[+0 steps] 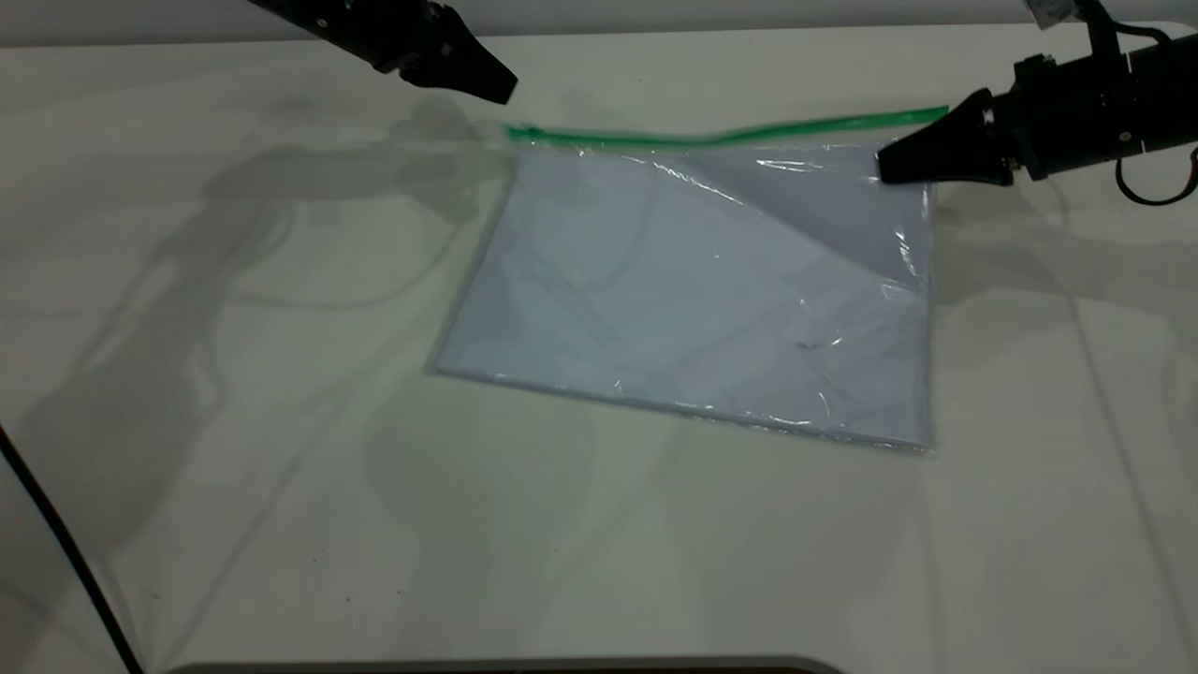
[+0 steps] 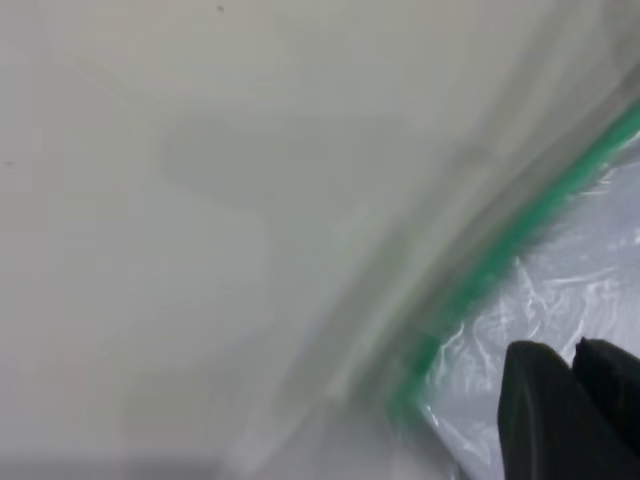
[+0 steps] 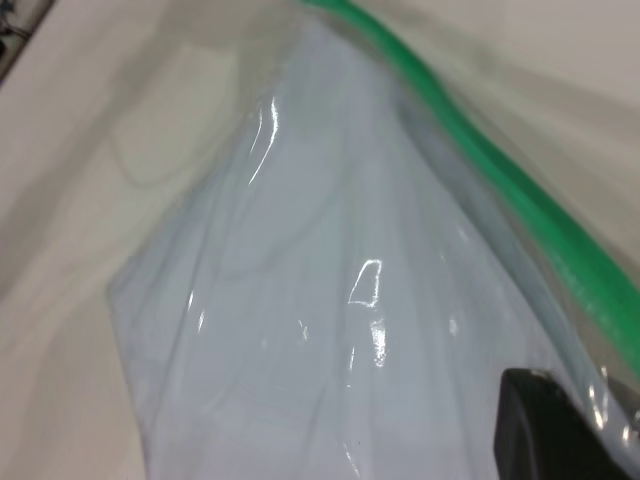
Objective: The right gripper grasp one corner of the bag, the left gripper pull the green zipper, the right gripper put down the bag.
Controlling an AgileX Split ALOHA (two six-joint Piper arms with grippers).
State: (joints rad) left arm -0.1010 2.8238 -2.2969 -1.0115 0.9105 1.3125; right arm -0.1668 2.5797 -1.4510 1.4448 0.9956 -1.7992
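The bag (image 1: pixel 693 281), a clear pouch with white paper inside, lies on the white table with its far right corner raised. The green zipper (image 1: pixel 730 134) runs along its far edge. My right gripper (image 1: pixel 884 171) is shut on that raised corner just below the zipper. In the right wrist view one finger (image 3: pixel 535 425) lies on the bag (image 3: pixel 320 300), with plastic over the other, beside the zipper (image 3: pixel 520 200). My left gripper (image 1: pixel 505 91) hangs slightly open and empty just above the zipper's left end. The left wrist view shows it (image 2: pixel 572 350) over the bag corner (image 2: pixel 560 290) and the zipper (image 2: pixel 500 250).
A black cable (image 1: pixel 56 543) crosses the near left corner of the table. The table's far edge (image 1: pixel 655 33) runs just behind both arms. A rounded near edge (image 1: pixel 487 665) shows at the bottom.
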